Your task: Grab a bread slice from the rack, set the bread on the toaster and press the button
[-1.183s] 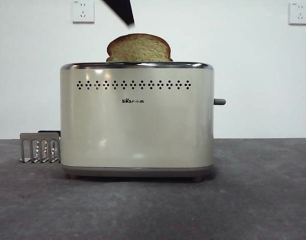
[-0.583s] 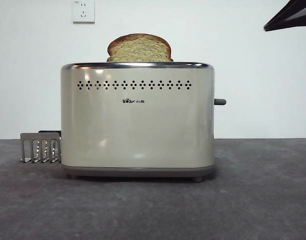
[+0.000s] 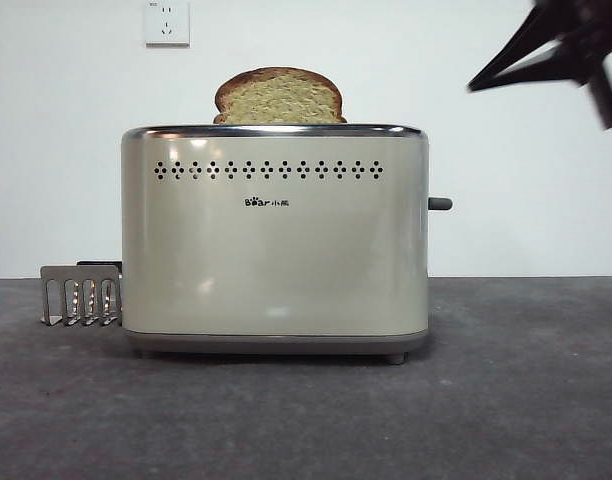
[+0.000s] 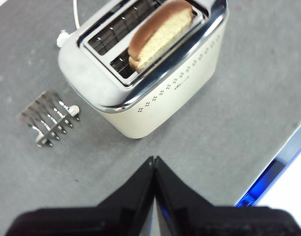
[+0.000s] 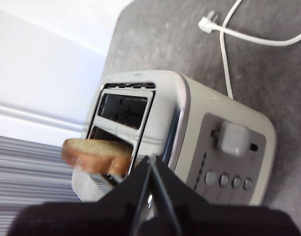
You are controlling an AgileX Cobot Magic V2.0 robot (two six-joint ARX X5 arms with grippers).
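The cream toaster (image 3: 276, 240) stands mid-table with the slice of bread (image 3: 278, 97) upright in its near slot, its top sticking out. The grey rack (image 3: 81, 295) stands empty at the toaster's left end. The button (image 3: 440, 203) juts from the right end. My right gripper (image 3: 486, 78), shut and empty, hangs blurred at the upper right, above and to the right of the button; its wrist view shows the gripper (image 5: 150, 160) over the toaster's end with the button (image 5: 233, 138) and bread (image 5: 96, 155). My left gripper (image 4: 154, 160) is shut and empty, high above the toaster (image 4: 155, 83), bread (image 4: 160, 34) and rack (image 4: 49, 118).
A white power cable with plug (image 5: 249, 34) lies on the grey table behind the toaster. A row of small round knobs (image 5: 226, 180) sits below the lever. A wall socket (image 3: 166, 22) is on the white wall. The table edge (image 4: 283, 152) shows in the left wrist view.
The dark tip above the bread a second ago has left the front view. The arm at the upper right has come lower and further left, toward the toaster's right end. Bread and toaster are unmoved.
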